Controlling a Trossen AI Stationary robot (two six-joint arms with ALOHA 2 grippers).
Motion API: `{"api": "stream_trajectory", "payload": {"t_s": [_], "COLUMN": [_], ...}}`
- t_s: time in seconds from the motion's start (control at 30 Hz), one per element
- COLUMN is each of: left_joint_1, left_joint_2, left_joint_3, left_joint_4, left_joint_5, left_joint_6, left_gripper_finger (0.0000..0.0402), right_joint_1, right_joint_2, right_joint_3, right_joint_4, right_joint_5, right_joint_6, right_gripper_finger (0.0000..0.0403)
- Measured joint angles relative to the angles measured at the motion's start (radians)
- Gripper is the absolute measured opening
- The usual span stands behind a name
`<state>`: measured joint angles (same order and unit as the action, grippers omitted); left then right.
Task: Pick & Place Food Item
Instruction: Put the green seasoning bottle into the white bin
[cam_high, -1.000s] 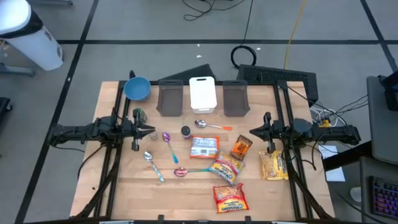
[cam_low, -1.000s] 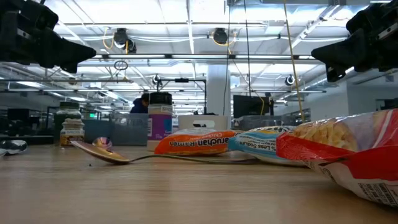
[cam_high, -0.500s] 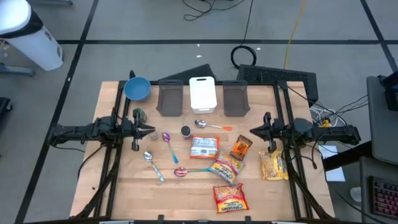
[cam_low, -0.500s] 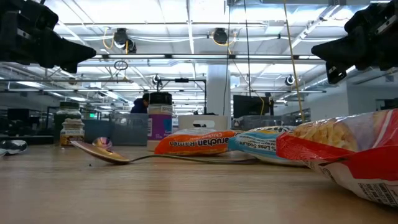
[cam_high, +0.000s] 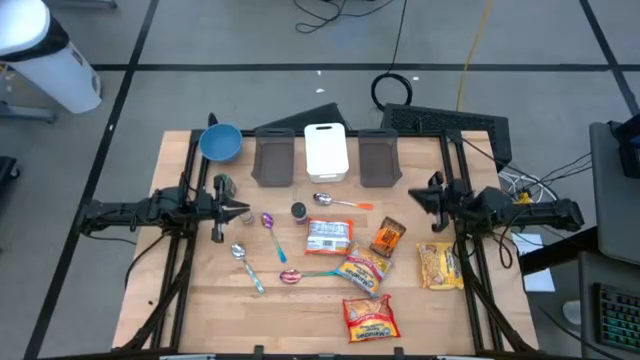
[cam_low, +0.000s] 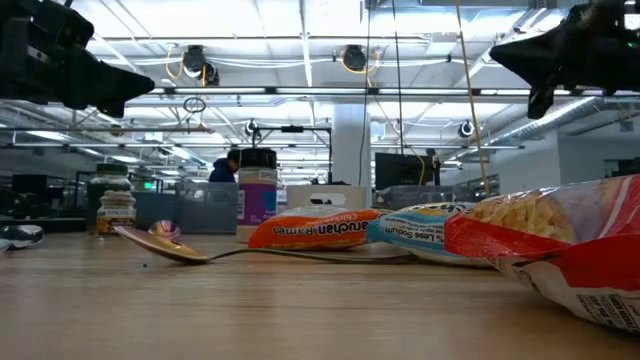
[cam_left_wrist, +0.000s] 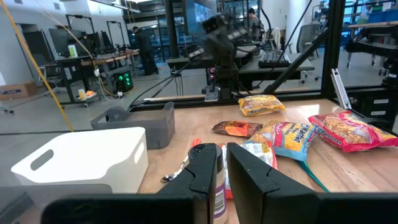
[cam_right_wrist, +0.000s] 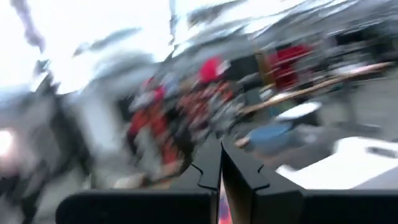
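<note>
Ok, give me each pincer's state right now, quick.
Left pincer: nearly closed with a narrow gap, holding nothing, above the table's left side.
Right pincer: closed, empty, raised over the right side.

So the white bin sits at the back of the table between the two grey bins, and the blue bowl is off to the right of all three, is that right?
Not quite. In the high view the white bin does sit at the back between the two grey bins, but the blue bowl is to the left of all three, near the table's back left corner, not the right.
</note>
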<state>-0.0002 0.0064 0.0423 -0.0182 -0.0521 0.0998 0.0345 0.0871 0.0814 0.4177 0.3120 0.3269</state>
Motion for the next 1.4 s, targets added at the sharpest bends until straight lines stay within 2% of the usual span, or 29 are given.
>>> {"api": "stream_trajectory", "payload": {"t_s": [0.1,0.17,0.3,0.43,0.6,0.73,0.87,0.97,1.13,1.27,1.4], "left_joint_1": [0.000,0.000,0.000,0.000,0.000,0.000,0.000,0.000,0.000,0.000,0.000], "left_joint_2": [0.000,0.000,0.000,0.000,0.000,0.000,0.000,0.000,0.000,0.000,0.000], "left_joint_3": [0.000,0.000,0.000,0.000,0.000,0.000,0.000,0.001,0.001,0.001,0.029], "left_joint_4": [0.009,0.026,0.061,0.208,0.497,0.719,0.860,0.833,0.634,0.551,0.537], "left_joint_5": [-0.002,0.001,-0.023,-0.027,-0.043,-0.047,-0.069,-0.166,-0.317,-0.387,-0.401], "left_joint_6": [0.059,0.104,0.098,-0.062,-0.313,-0.465,-0.531,-0.542,-0.678,-0.725,-0.727], "left_gripper_finger": [0.0049,0.0049,0.0049,0.0049,0.0049,0.0049,0.0049,0.0049,0.0049,0.0049,0.0049], "right_joint_1": [0.000,0.000,0.000,0.000,-0.016,-0.055,-0.087,-0.101,-0.108,-0.107,-0.107], "right_joint_2": [0.049,0.078,0.153,0.262,0.435,0.549,0.641,0.709,0.809,0.880,0.951], "right_joint_3": [0.000,0.000,0.013,0.096,0.228,0.301,0.357,0.401,0.493,0.556,0.612], "right_joint_4": [0.146,0.217,0.275,0.295,0.289,0.288,0.282,0.279,0.281,0.281,0.280], "right_joint_5": [0.076,0.079,0.084,0.091,0.136,0.129,0.010,-0.044,-0.081,-0.082,-0.112], "right_joint_6": [0.000,-0.040,-0.044,-0.072,-0.186,-0.148,-0.101,-0.085,-0.104,-0.110,-0.104], "right_gripper_finger": [0.0004,0.0004,0.0004,0.0004,0.0004,0.0004,0.0004,0.0004,0.0004,0.0004,0.0004]}}
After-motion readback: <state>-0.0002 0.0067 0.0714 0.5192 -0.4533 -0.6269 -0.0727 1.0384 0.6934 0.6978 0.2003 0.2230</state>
